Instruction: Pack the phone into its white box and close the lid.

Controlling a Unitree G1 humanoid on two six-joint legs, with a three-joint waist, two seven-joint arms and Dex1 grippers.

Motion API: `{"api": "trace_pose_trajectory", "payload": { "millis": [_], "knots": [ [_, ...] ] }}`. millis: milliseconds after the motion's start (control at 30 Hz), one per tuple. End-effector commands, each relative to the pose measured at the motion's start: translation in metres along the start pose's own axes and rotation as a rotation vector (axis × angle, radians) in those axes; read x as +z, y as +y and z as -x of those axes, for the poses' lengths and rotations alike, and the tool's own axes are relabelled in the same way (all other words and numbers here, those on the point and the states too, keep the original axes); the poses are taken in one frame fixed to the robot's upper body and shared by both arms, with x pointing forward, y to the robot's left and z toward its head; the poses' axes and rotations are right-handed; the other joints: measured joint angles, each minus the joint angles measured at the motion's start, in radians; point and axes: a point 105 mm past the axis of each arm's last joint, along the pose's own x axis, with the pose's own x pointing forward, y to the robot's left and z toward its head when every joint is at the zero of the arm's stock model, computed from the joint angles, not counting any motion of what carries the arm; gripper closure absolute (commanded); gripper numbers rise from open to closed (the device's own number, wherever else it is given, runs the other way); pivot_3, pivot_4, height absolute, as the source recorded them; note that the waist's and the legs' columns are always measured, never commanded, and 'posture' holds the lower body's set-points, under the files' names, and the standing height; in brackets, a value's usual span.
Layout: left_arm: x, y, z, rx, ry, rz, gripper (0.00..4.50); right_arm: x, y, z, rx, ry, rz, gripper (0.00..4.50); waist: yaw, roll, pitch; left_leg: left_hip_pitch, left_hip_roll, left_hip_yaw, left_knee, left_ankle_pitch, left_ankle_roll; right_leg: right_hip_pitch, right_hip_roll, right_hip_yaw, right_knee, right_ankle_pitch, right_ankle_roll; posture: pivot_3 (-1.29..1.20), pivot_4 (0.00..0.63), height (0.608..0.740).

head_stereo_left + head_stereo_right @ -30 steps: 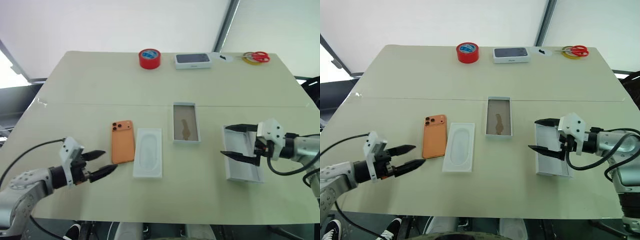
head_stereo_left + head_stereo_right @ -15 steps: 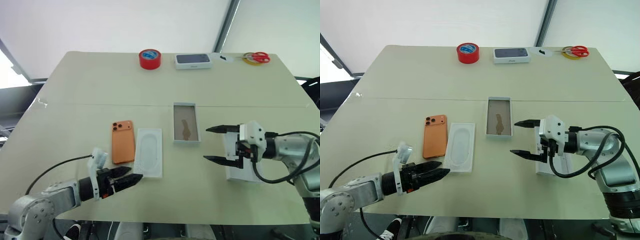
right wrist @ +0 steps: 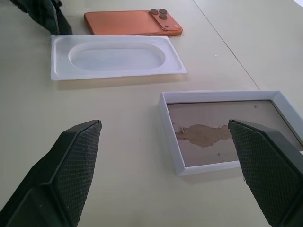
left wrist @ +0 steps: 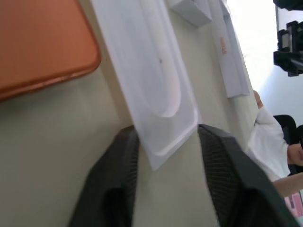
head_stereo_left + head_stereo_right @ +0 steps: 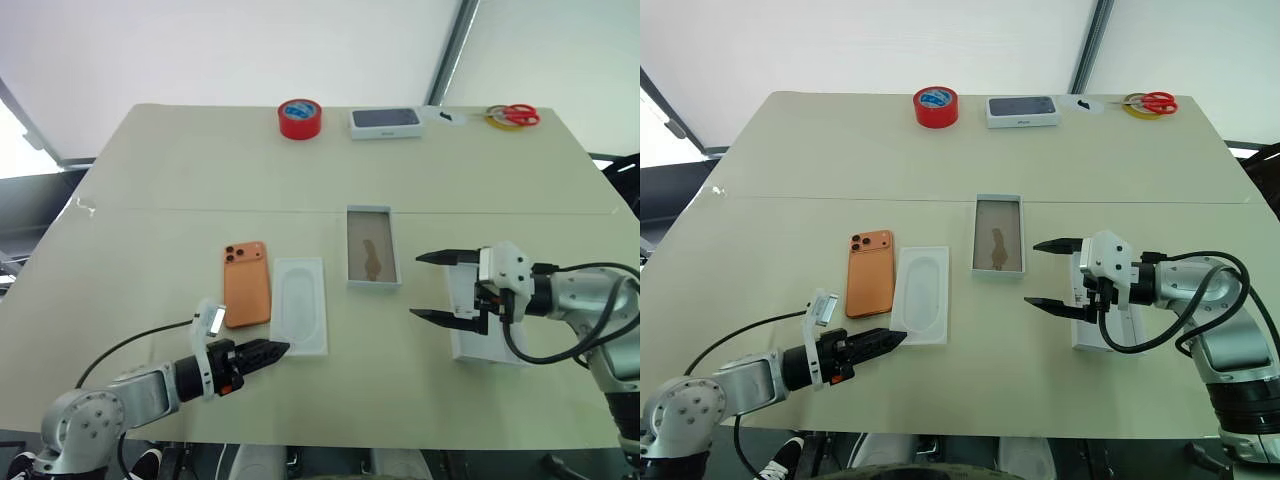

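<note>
The orange phone (image 5: 246, 283) lies lens side up on the table. Right beside it is a flat white insert (image 5: 299, 305) with an oval recess. My left gripper (image 5: 275, 350) sits low at the insert's near corner. In the left wrist view its fingers (image 4: 124, 156) press both edges of that corner (image 4: 158, 142). The white box (image 5: 372, 246), with a brownish floor, lies open in the middle. My right gripper (image 5: 433, 287) hovers open between the box and the lid (image 5: 487, 335), which lies partly under that hand.
A red tape roll (image 5: 299, 117), a white box with a dark top (image 5: 385, 121) and red scissors (image 5: 512, 115) line the table's far edge. A person (image 4: 272, 142) sits beyond the table in the left wrist view.
My left gripper swung right to the insert's near corner, rolled and narrowed its jaws onto it. My right gripper shifted left off the lid, then held still and open.
</note>
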Motion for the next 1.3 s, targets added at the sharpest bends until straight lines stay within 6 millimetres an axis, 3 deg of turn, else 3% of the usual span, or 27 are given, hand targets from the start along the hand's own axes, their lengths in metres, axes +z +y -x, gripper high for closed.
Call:
{"api": "trace_pose_trajectory", "payload": {
  "millis": [33,300,433,600,767,1000,1100,1233,1300],
  "knots": [
    [-0.010,0.005,0.000,0.017,0.041,0.066,4.47,0.010,-0.008,0.006,-0.031,-0.007,0.062,0.00,0.003,0.002,-0.001,0.000,0.000,0.000,0.000,0.000,0.000,0.000,0.000,0.000,0.000,0.000,0.000,0.00,0.150,0.730],
    [-0.006,0.003,0.002,-0.001,0.021,0.110,4.47,0.014,-0.011,0.006,-0.037,-0.011,0.081,0.00,0.000,0.005,-0.003,0.000,0.000,0.000,0.000,0.000,0.000,0.000,0.000,0.000,0.000,-0.002,-0.003,0.00,0.150,0.730],
    [0.018,-0.010,0.003,-0.065,-0.076,0.087,4.47,0.013,-0.008,0.001,-0.016,-0.016,0.077,0.00,0.001,0.004,-0.002,0.000,0.000,0.000,0.000,0.000,0.000,0.000,0.000,0.000,0.000,-0.002,-0.003,0.00,0.150,0.730],
    [0.055,-0.014,0.009,-0.051,-0.182,0.027,4.47,0.014,-0.005,-0.030,0.032,-0.019,0.098,0.00,-0.002,0.002,-0.001,0.000,0.000,0.000,0.000,0.000,0.000,0.000,0.000,0.000,0.000,-0.001,-0.003,0.00,0.150,0.730],
    [0.075,-0.020,0.010,-0.049,-0.190,-0.033,4.47,-0.006,-0.014,-0.061,0.045,0.085,0.101,0.00,-0.002,0.001,0.000,-0.001,0.000,0.000,0.000,0.001,-0.001,-0.001,0.000,0.000,0.000,0.000,0.000,0.00,0.150,0.730],
    [0.092,-0.025,0.000,-0.050,-0.239,-0.063,4.47,-0.025,-0.022,-0.082,0.087,0.179,0.078,0.00,-0.004,-0.001,0.001,-0.001,-0.001,0.000,0.001,0.001,-0.001,-0.001,0.001,0.000,0.000,0.000,0.000,0.00,0.150,0.730],
    [0.098,-0.029,-0.006,-0.037,-0.260,-0.099,4.50,-0.035,-0.014,-0.084,0.143,0.206,0.032,0.91,-0.002,-0.001,0.001,-0.001,-0.001,0.000,0.001,0.001,-0.001,-0.001,0.001,0.000,0.000,0.000,0.000,0.00,0.150,0.730],
    [0.101,-0.036,-0.008,-0.054,-0.278,-0.112,4.50,-0.025,-0.007,-0.086,0.180,0.152,-0.011,2.97,-0.003,-0.002,0.001,-0.001,-0.001,0.000,0.001,0.001,-0.002,-0.001,0.002,0.000,0.000,0.000,0.001,0.00,0.150,0.730],
    [0.103,-0.036,-0.009,-0.050,-0.281,-0.107,4.50,-0.031,-0.003,-0.084,0.196,0.187,-0.015,3.98,-0.003,-0.002,0.001,-0.001,0.000,0.000,0.001,0.001,-0.002,-0.001,0.002,0.000,0.000,0.000,0.001,0.00,0.150,0.730]
  ]
}}
